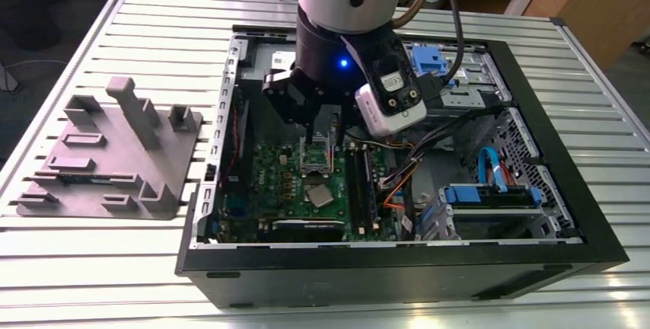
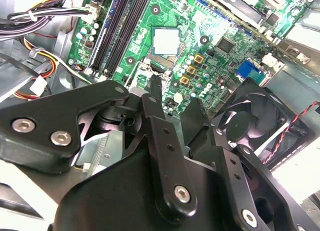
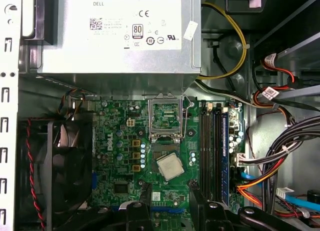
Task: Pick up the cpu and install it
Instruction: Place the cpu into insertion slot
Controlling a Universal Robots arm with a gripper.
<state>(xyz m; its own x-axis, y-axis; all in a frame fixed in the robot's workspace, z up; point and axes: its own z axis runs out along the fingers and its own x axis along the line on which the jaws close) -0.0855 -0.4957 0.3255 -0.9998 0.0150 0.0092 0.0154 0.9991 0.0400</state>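
Cpu (image 3: 170, 166) askew on motherboard (image 3: 125, 161), apart from claw (image 3: 169, 192); claw wide, empty.

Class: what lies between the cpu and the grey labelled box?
In the first wrist view, the open socket frame lies between the cpu and grey box.

Small square cpu (image 3: 170, 166): dull silver metal top, faint sheen. Green circuit board (image 3: 125, 166): glossy. Black gripper (image 2: 174, 93): matt metal. Slatted silver table (image 1: 102, 268): smooth metal.
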